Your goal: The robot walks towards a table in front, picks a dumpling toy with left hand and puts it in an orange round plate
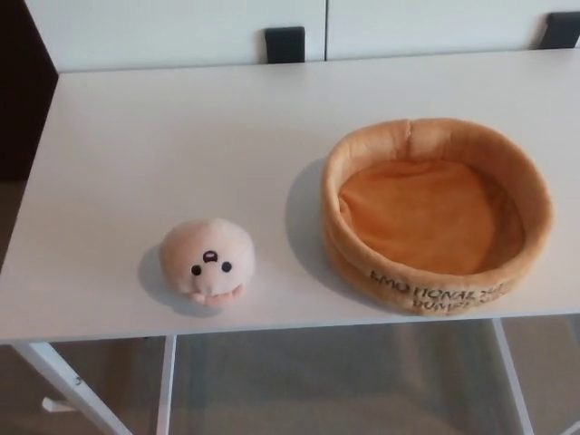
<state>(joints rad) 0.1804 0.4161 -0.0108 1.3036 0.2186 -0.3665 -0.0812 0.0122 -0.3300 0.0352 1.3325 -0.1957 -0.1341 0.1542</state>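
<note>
A pale pink plush dumpling toy (207, 261) with a small black face sits on the white table (163, 136), near its front edge and left of centre. To its right stands an orange round plush plate (438, 214) with a raised rim and black lettering on the front; nothing lies inside it. A gap of bare tabletop separates toy and plate. Neither of my hands shows in the head view.
The table's front edge (272, 328) runs across the lower picture, with white legs (166, 385) and grey floor below. White cabinet fronts with dark handles (285, 43) stand behind the table. A dark area lies at far left.
</note>
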